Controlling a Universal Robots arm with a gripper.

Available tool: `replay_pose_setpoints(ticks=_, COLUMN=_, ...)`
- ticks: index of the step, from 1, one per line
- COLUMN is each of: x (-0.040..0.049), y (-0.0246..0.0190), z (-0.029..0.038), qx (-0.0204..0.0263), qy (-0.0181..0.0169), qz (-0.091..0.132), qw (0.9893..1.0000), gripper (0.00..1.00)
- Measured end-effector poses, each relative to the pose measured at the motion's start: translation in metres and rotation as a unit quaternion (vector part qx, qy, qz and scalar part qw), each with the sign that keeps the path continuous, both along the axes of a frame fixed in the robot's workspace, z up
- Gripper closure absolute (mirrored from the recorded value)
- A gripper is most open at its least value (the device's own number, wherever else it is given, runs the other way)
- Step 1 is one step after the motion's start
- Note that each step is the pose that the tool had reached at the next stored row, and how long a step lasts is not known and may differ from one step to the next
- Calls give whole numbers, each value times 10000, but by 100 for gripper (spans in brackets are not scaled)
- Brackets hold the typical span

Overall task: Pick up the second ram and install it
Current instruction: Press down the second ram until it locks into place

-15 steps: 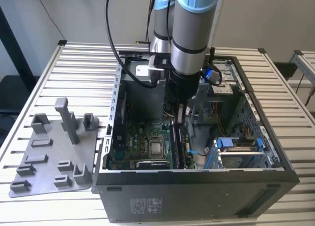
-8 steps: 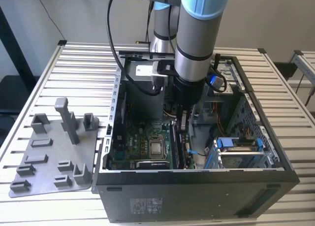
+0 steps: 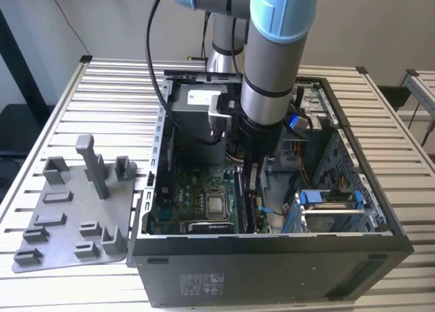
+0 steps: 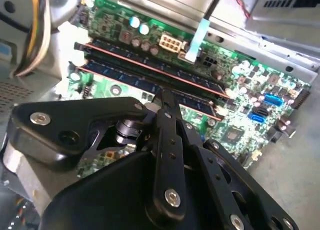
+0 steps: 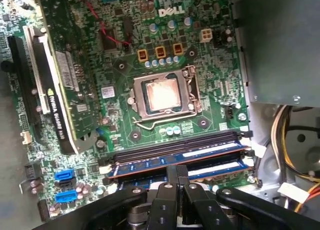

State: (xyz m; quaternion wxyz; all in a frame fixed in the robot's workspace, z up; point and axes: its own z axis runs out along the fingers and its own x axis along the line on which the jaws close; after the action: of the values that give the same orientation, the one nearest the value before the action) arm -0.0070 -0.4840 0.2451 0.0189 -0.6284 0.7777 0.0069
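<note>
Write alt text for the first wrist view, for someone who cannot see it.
A black robot pincer reaches down onto a long blue memory stick standing among the slots of a green motherboard. Beyond it sit the bare silver processor in its socket and a graphics card standing on edge.

A broad green motherboard (image 5: 150,64) spans most of the frame, with a square metal processor socket (image 5: 164,96) at centre. Below it two long, narrow dark memory sticks (image 5: 180,157) stand side by side in their slots. The black gripper (image 5: 176,182) at the bottom edge reaches the nearer stick (image 5: 220,169). A dark expansion card (image 5: 55,84) stands at left.
</note>
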Motion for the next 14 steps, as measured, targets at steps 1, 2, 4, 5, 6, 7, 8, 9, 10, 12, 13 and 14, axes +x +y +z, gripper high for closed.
replay_pose_setpoints(ticks=1, x=0, y=-17, z=-4, qx=-2, qy=1, qz=0, qw=10000, gripper=89)
replay_pose_setpoints(ticks=2, x=0, y=-31, z=-13, qx=-3, qy=2, qz=0, qw=10000, gripper=89)
replay_pose_setpoints(ticks=4, x=0, y=-54, z=-32, qx=-5, qy=9, qz=0, qw=10000, gripper=89)
replay_pose_setpoints(ticks=5, x=-1, y=-55, z=-35, qx=-8, qy=13, qz=0, qw=10000, gripper=89)
replay_pose_setpoints(ticks=6, x=-1, y=-55, z=-34, qx=-9, qy=13, qz=-1, qw=10000, gripper=89)
replay_pose_setpoints(ticks=7, x=-1, y=-55, z=-34, qx=-9, qy=13, qz=-1, qw=10000, gripper=89)
replay_pose_setpoints(ticks=8, x=0, y=-56, z=-34, qx=-10, qy=14, qz=0, qw=10000, gripper=89)
replay_pose_setpoints(ticks=9, x=0, y=-57, z=-37, qx=-10, qy=15, qz=0, qw=10000, gripper=89)
replay_pose_setpoints(ticks=10, x=0, y=-56, z=-51, qx=-8, qy=14, qz=0, qw=10000, gripper=89)
replay_pose_setpoints(ticks=12, x=-2, y=-56, z=-87, qx=-9, qy=14, qz=0, qw=10000, gripper=89)
replay_pose_setpoints(ticks=13, x=-2, y=-56, z=-105, qx=-9, qy=14, qz=1, qw=10000, gripper=89)
replay_pose_setpoints(ticks=14, x=-2, y=-56, z=-123, qx=-9, qy=14, qz=1, qw=10000, gripper=89)
